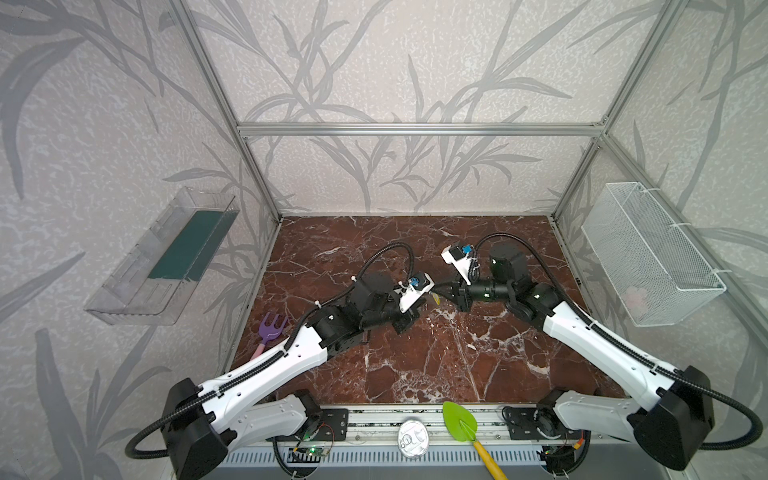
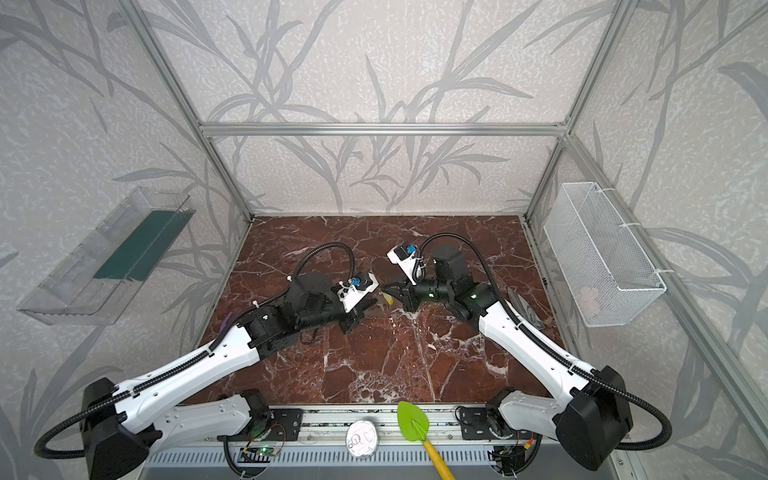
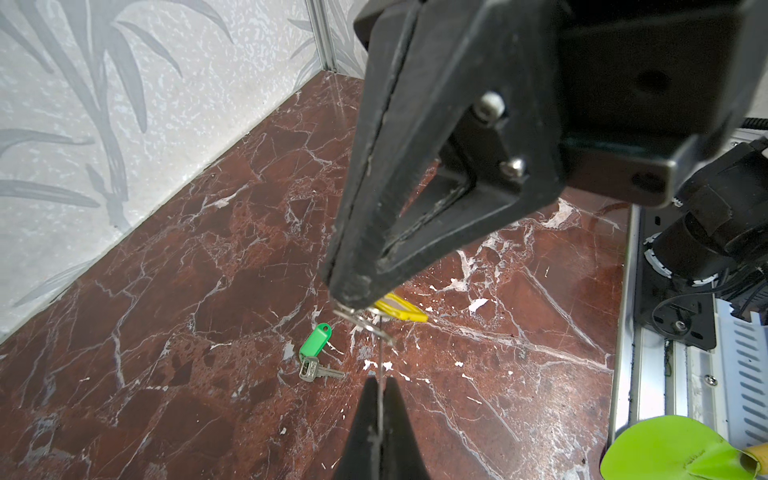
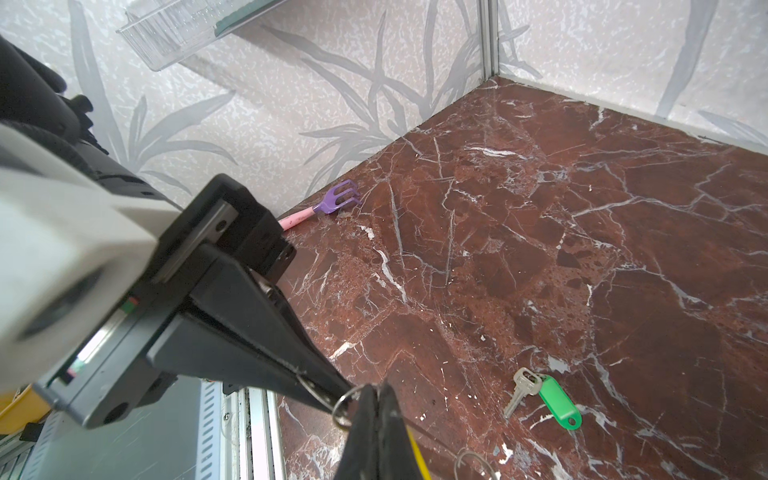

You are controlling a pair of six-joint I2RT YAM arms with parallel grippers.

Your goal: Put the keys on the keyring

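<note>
Only the yellow-tagged key looks to be on the keyring yet, so part of the work looks to be ahead. The left gripper [image 3: 380, 386] and right gripper [image 4: 376, 392] meet above the middle of the surface [image 1: 415, 365], both with jaws pressed shut. The yellow-tagged key [image 3: 401, 311] hangs between them. Each gripper seems to pinch its thin wire loop, though exactly where the right jaws bite is hard to tell. The green-tagged key [image 4: 548, 397] lies loose and flat on the surface close beneath them. In a top view a flat grey shape on the right, beside the right arm and mostly hidden by it, is too big to be the keyring, which is probably the thin wire loop. The keys are small, silvery, toothed metal. Their tags are glossy oblong plastic with rounded ends. The loop is fine round wire, likely slippery and springy. The surface is smooth, hard and red-brown, veined in white like polished marble.
</note>
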